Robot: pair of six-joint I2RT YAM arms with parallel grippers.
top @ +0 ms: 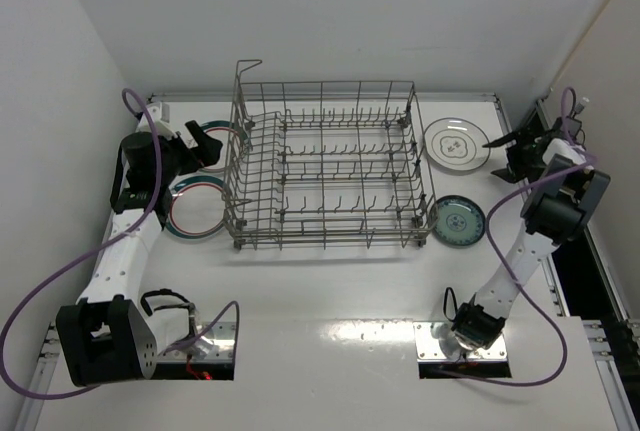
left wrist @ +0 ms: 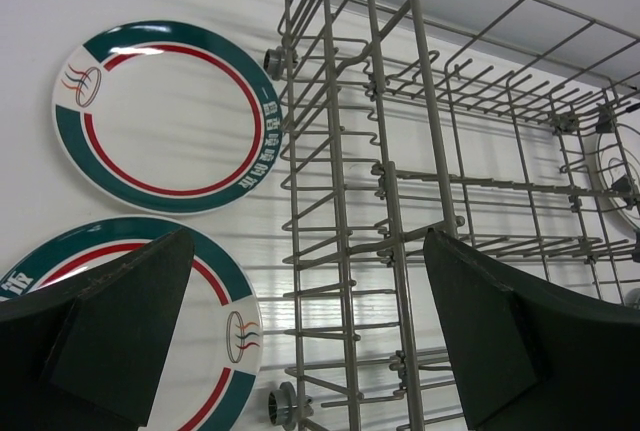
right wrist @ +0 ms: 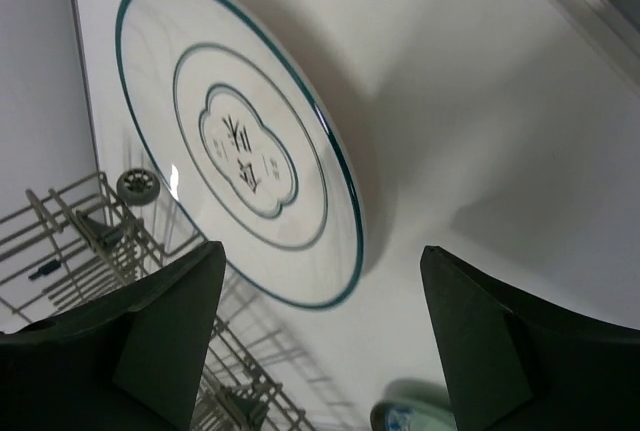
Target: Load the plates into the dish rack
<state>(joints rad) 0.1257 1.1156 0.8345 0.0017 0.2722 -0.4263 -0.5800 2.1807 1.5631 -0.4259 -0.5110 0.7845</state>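
So, the dish rack [top: 325,166] is parked in the middle of the white desk [top: 330,291], with its tall wire loop at the far-left corner. All four plates are laid flat on the desk outside it, two on each side.

On the left, the far banded plate [left wrist: 165,81] and the near banded plate [left wrist: 225,291] are set close together, just beside the rack's left wall. Both are white with a teal rim band and a red ring inside it. The left gripper [left wrist: 307,241] is hung above them, over the far one going by the top view. It's spread really wide and nothing is held between its fingers.

On the right, the ringed white plate [right wrist: 240,141] is placed near the rack's far-right corner. The smaller teal-blue plate [top: 458,221] is set by the near-right corner, just beside the wire. The two are kept apart.

The right gripper [right wrist: 322,251] is brought in at the ringed plate's right rim. Its fingers are held well apart, and in the wrist view the plate's edge is seen in the gap between them. Nothing looks clamped. Whether a fingertip is actually touching the rim can't be told from these views.
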